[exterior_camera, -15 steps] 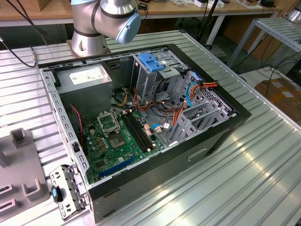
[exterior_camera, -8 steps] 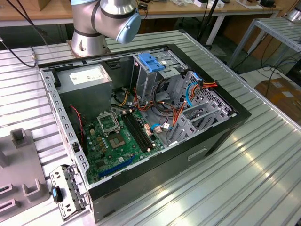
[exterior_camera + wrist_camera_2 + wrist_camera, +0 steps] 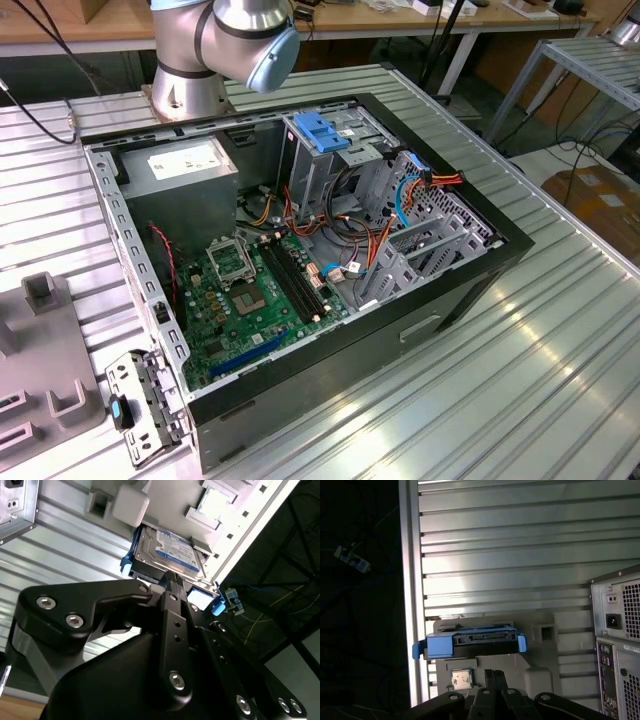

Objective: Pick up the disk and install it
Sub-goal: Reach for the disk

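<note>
Jaws pressed together, empty. Disk (image 3: 470, 642) lies directly ahead of them, blue-railed end facing, long axis apparently running away from the jaws; it rests on a grey fixture (image 3: 540, 680) at the ribbed desk (image 3: 520, 555) edge

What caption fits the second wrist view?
Black robot hand close above the flat grey-metal disk in its bright blue carrier.

A ribbed metal counter (image 3: 540, 340) was struck by bright glare. Behind it a long wooden desk (image 3: 100, 25) was seen, and a metal-framed table (image 3: 590, 60) was placed at the exterior view's right.
</note>
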